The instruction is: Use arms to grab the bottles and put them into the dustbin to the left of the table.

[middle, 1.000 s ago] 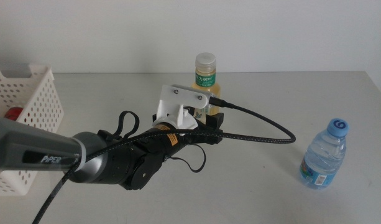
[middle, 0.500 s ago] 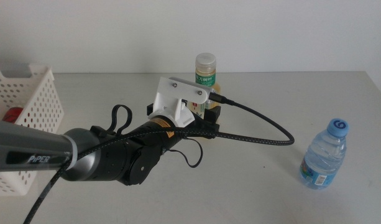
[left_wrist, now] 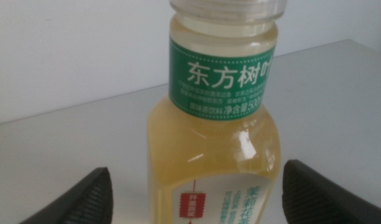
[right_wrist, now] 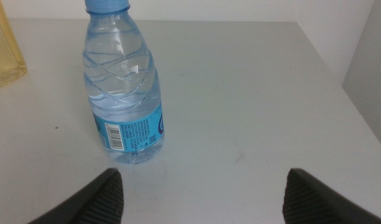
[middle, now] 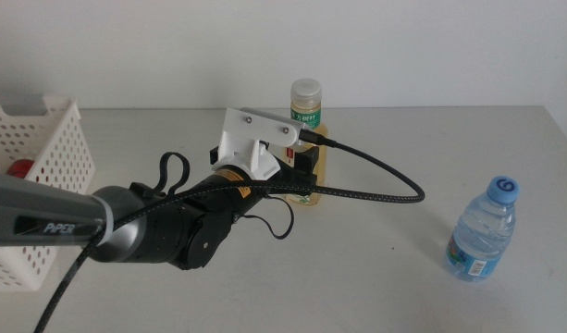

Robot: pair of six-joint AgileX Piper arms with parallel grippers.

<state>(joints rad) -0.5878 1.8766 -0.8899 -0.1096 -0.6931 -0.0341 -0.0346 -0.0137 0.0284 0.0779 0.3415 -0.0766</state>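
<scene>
At the far left stands your white perforated dustbin (middle: 43, 148), something red inside. At centre your left hand (middle: 301, 171) is spread wide around the upright yellow tea bottle (middle: 306, 120), not yet gripping; next, close on its body and carry it left. At lower right stands one blue-capped water bottle (middle: 485, 231); your right hand (right_wrist: 202, 202) waits part open before it above the worktop (middle: 431, 148). Two bottles, one bin.

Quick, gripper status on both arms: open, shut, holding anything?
Left gripper: open, jaws either side of the tea bottle, not yet clamped.
Right gripper: part open, holding nothing, facing the water bottle.
</scene>
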